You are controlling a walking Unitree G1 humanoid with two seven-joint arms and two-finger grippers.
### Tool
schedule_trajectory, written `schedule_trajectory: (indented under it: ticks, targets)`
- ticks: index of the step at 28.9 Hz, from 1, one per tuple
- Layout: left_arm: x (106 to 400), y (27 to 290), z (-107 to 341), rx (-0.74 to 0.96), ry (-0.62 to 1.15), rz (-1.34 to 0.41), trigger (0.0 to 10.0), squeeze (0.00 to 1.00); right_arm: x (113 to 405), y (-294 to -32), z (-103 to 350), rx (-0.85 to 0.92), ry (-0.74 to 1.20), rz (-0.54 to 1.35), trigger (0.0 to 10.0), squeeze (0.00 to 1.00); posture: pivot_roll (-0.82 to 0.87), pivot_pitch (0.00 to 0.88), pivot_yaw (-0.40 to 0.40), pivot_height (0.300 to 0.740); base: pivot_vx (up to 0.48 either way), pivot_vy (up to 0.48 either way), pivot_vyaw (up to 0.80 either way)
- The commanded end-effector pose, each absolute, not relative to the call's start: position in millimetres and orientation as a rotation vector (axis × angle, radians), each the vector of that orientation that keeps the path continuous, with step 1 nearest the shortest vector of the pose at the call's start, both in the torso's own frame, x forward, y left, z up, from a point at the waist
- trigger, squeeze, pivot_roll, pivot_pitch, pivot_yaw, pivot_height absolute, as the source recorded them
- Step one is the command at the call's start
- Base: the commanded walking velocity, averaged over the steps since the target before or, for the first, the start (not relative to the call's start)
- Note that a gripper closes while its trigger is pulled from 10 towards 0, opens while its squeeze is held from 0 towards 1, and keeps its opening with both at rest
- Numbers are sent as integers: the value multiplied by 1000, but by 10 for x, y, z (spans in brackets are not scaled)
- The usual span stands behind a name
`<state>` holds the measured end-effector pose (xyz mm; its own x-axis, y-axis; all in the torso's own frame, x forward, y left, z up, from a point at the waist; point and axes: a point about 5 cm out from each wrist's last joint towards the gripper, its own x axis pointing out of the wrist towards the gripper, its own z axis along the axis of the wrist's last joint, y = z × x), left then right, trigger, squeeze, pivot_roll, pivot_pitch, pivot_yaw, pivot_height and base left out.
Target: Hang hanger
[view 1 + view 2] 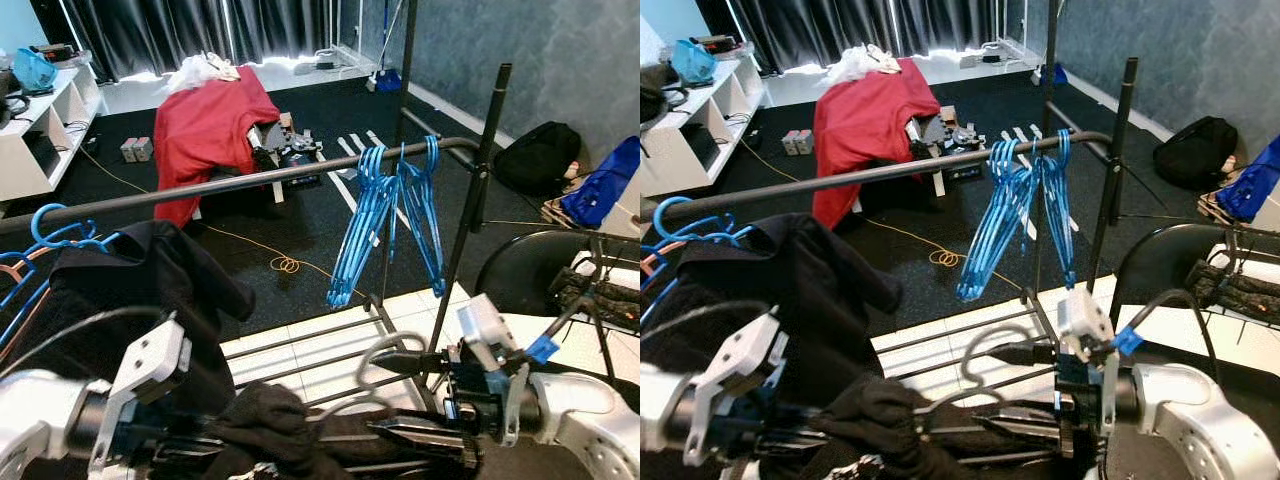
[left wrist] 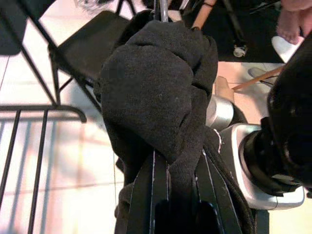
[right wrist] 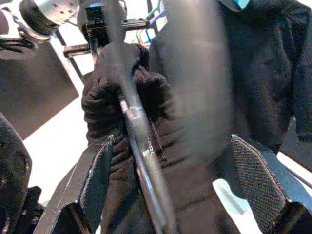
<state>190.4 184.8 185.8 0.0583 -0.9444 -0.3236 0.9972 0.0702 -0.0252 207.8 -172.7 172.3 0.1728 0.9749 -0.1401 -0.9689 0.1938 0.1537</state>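
No readable writing here. Your left gripper (image 2: 168,195) has its jaws clamped on the black garment (image 2: 161,92); your right gripper (image 3: 180,185) stands wide around the same garment, below the rail (image 1: 250,183).

The two eye views look forward and down from the robot's head over a clothes rail (image 1: 250,183) with blue hangers (image 1: 385,215) and the dark floor beyond, one set slightly to the side of the other, so they share nearly the whole scene. The left wrist view looks from very close along its black fingers (image 2: 153,195) at a bunched black garment (image 2: 156,92). The right wrist view faces the same garment (image 3: 126,102), equally near, between its own two fingers (image 3: 95,178).
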Motion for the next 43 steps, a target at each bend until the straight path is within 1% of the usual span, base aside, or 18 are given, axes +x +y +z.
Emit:
schedule_trajectory:
  ticks: [1, 5, 8, 9, 18, 21, 25, 26, 27, 31, 32, 36, 43]
  targets:
    - [1895, 1748, 1924, 238, 256, -1561, 9529, 0, 2052, -1665, 1730, 11, 255, 1433, 10000, 0, -130, 0, 77, 740, 0, 0, 0]
    - [1933, 1702, 1955, 257, 237, -1583, 9255, 0, 2074, -1657, 1701, -50, 296, 1437, 10000, 0, -132, 0, 76, 740, 0, 0, 0]
    - [1943, 1698, 1962, 260, 235, -1587, 9255, 0, 2085, -1662, 1705, -57, 301, 1431, 10000, 0, -133, 0, 78, 740, 0, 0, 0]
    - [1951, 1696, 1969, 265, 233, -1589, 9255, 0, 2107, -1667, 1718, -68, 294, 1419, 0, 0, -133, 0, 78, 740, 0, 0, 0]
    - [1990, 1703, 1934, 272, 247, -1577, 8941, 0, 2116, -1684, 1797, -58, 270, 1425, 0, 0, -140, 0, 82, 740, 0, 0, 0]
    - [2029, 1712, 1927, 275, 249, -1567, 8706, 0, 2063, -1690, 1799, -44, 303, 1470, 0, 0, -140, 0, 82, 740, 0, 0, 0]
    - [2064, 1722, 1930, 279, 244, -1559, 8667, 0, 2045, -1697, 1788, -50, 322, 1485, 0, 0, -145, 0, 82, 740, 0, 0, 0]
    - [2088, 1734, 1929, 281, 242, -1550, 8902, 0, 2049, -1703, 1792, -55, 324, 1485, 0, 0, -145, 0, 82, 740, 0, 0, 0]
    - [2113, 1748, 1928, 283, 239, -1540, 10000, 0, 2056, -1709, 1798, -59, 324, 1484, 0, 0, -145, 0, 82, 740, 0, 0, 0]
    - [2159, 1770, 1927, 272, 235, -1513, 10000, 0, 2065, -1712, 1806, -63, 320, 1482, 0, 0, -148, 0, 84, 740, 0, 0, 0]
    - [2219, 1798, 1938, 230, 233, -1477, 10000, 1000, 2070, -1713, 1813, -65, 316, 1480, 0, 0, -147, 0, 87, 740, 0, 0, 0]
    - [2323, 1851, 1996, 160, 192, -1419, 10000, 1000, 2079, -1712, 1828, -68, 305, 1476, 0, 0, -148, 0, 90, 740, 0, 0, 0]
    - [2341, 1900, 1997, 153, 194, -1408, 10000, 1000, 2088, -1728, 1881, -74, 288, 1470, 0, 0, -151, 0, 96, 740, 0, 0, 0]
